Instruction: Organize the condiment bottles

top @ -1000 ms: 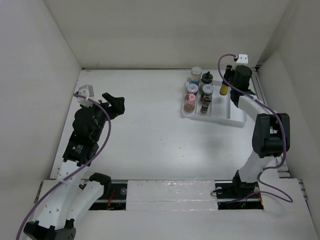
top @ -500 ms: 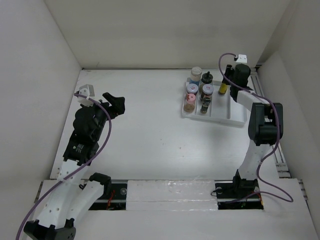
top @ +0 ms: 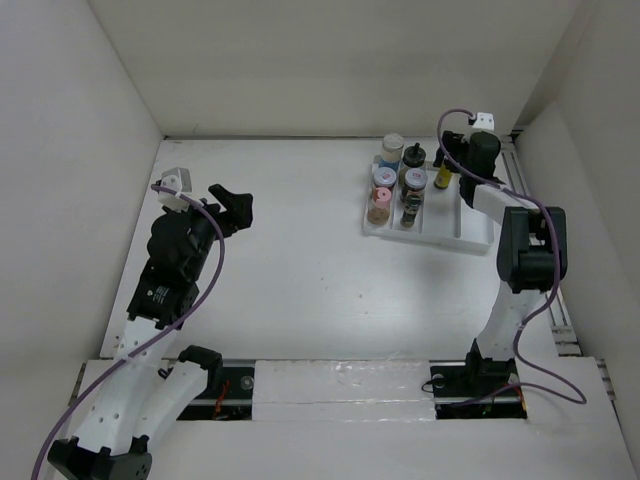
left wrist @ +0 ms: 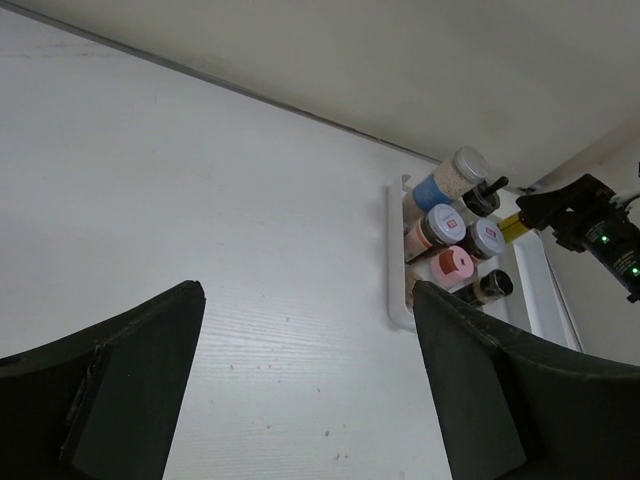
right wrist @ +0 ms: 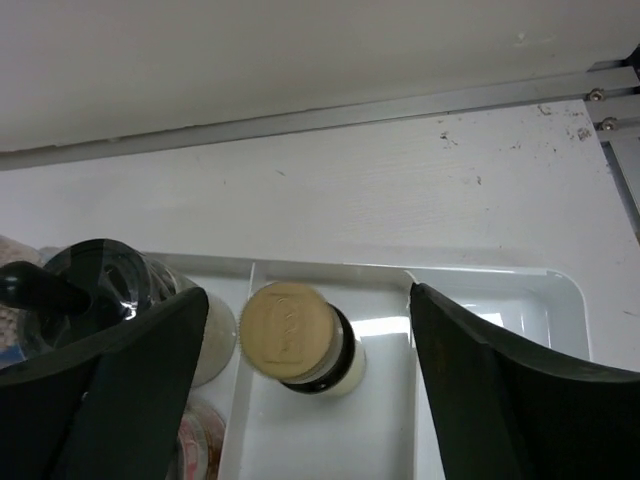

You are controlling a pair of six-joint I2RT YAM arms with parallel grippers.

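Well left of the white tray (top: pixel 474 233), the left gripper (top: pixel 232 203) hung above the table with its jaws spread wide. Nearer the tray's left side, the other condiment bottles (top: pixel 397 186) stood packed together in its compartments. At the tray's far end, the slim yellow bottle (right wrist: pixel 287 330) stood upright between the right gripper's (right wrist: pixel 308 300) parted fingers, touching neither.

**Glossy tray, matt worktop**

The tray (right wrist: pixel 480 290) is smooth white plastic with bright, glossy highlights. The worktop (right wrist: pixel 400 190) is matt white, faintly grained and scuffed dark. At its twelve o'clock runs a dull metal rail (right wrist: pixel 400 108). The bottle (right wrist: pixel 290 330) has a matt tan cap. The jar (right wrist: pixel 110 280) has a shiny dark lid.
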